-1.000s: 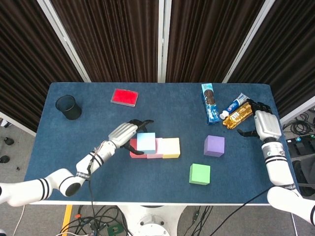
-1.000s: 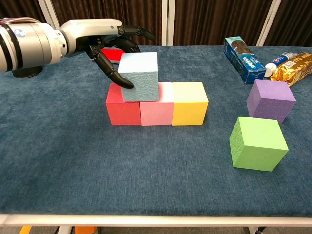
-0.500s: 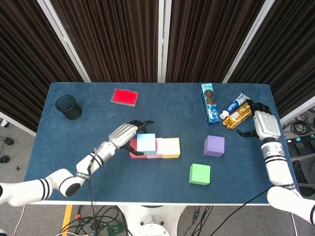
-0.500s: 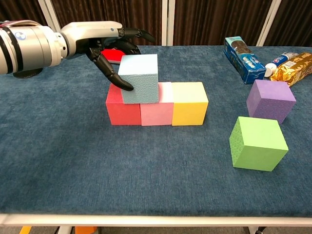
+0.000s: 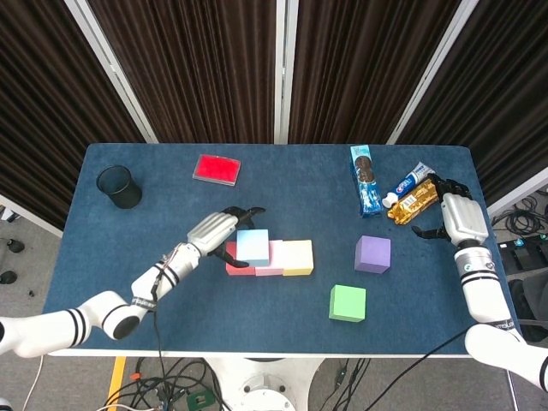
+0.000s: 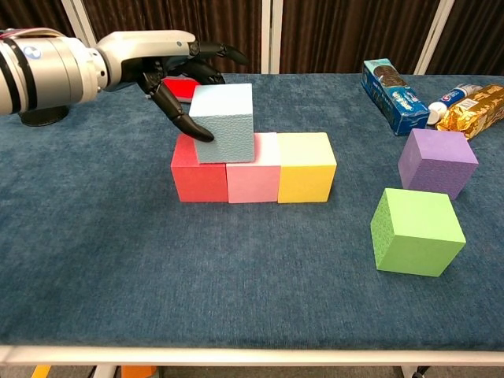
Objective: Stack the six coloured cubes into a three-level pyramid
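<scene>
A red cube, a pink cube and a yellow cube stand in a row mid-table. A light blue cube sits on top, across the red and pink ones. My left hand grips it, thumb on its front face and fingers over its back. To the right lie a purple cube and, nearer the front, a green cube. My right hand rests open at the table's right edge, seen only in the head view.
A black cup stands at the back left and a flat red box behind the row. A blue cookie box, a tube and a gold snack bag lie at the back right, near my right hand.
The light blue cube has shifted very slightly left in my left hand's grip. The right hand and the other cubes have not moved.
</scene>
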Action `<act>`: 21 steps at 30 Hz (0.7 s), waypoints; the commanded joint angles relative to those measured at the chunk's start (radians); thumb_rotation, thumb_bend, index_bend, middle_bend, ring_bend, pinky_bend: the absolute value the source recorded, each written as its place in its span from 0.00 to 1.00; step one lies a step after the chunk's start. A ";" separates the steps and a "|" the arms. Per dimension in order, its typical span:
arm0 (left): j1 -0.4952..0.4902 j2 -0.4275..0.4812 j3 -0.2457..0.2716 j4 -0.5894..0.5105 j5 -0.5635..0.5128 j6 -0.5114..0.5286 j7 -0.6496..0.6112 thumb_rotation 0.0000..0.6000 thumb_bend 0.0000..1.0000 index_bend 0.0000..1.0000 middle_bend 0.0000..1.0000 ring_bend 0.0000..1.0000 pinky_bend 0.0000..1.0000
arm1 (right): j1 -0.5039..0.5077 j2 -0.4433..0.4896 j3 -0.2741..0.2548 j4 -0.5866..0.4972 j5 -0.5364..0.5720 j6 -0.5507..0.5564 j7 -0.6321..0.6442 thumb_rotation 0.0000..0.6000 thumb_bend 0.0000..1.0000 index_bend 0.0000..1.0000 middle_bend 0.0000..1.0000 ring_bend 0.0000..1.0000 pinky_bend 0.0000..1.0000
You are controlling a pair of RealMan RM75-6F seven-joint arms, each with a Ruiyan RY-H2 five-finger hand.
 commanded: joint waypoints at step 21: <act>0.001 0.011 0.002 -0.024 0.002 0.005 -0.016 1.00 0.13 0.09 0.52 0.15 0.11 | 0.001 0.004 -0.001 -0.004 0.005 0.001 -0.001 1.00 0.10 0.00 0.12 0.00 0.00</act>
